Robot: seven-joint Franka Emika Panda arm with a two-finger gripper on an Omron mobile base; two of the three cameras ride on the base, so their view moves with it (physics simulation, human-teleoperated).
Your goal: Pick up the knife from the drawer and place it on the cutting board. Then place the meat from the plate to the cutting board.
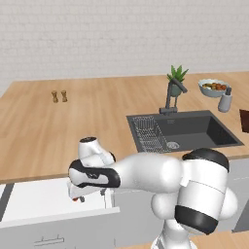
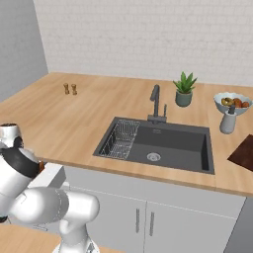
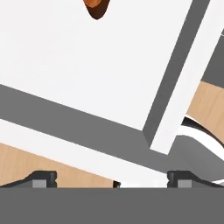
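A wooden counter (image 1: 73, 126) runs below a pale brick wall (image 1: 121, 34). Set into it is a dark grey sink (image 2: 163, 146) with a wire rack (image 2: 120, 139) in its left part and a dark faucet (image 2: 156, 104) behind. Beside the faucet stands a potted plant (image 2: 185, 89). Farther right, a white bowl of fruit (image 2: 232, 103) sits just behind a grey bottle (image 2: 228, 121), possibly a soap dispenser. Two small brown shakers (image 1: 59, 96) stand close together to the left.

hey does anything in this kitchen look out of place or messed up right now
Nothing looks spilled or damaged. The drawer stands pulled open below the counter, with the open claw over it. The fruit bowl and plant sit upright.
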